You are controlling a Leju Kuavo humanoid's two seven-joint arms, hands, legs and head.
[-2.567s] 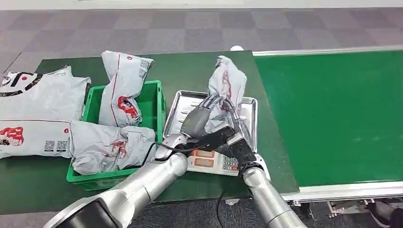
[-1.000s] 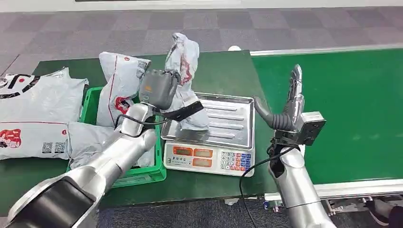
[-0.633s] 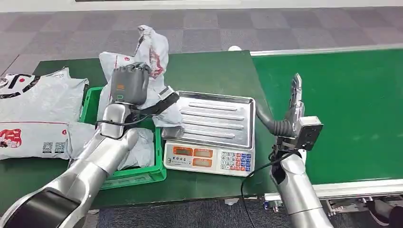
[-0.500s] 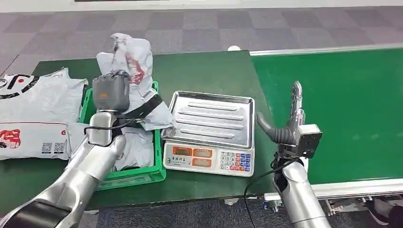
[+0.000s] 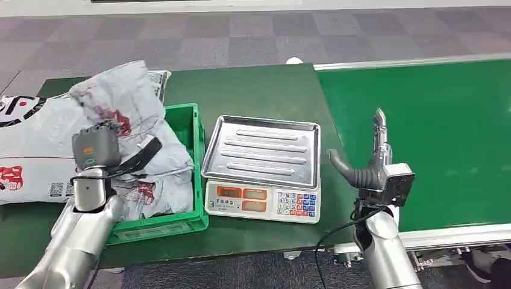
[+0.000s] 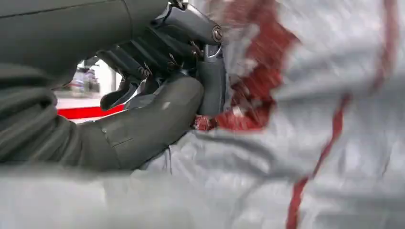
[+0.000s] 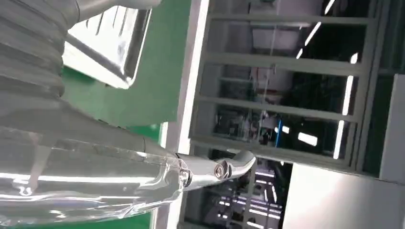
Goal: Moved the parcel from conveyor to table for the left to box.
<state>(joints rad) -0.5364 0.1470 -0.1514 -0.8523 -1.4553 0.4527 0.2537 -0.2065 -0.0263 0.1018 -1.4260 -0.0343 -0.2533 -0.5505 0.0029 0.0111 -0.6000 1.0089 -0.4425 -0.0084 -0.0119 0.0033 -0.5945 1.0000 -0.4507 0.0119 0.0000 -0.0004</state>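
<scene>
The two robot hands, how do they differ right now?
The left hand grips a grey parcel over the green crate; the right hand holds nothing. The left hand's fingers are closed around the bag, while the right hand's fingers are straight and point up, thumb apart. The left hand is above the table; the right stands at the conveyor's edge. Both sit on silver arms.

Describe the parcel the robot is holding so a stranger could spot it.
Find the green crate left of the scale. Above it, the left hand holds a crumpled grey parcel with red print, the one raised off the others.
</scene>
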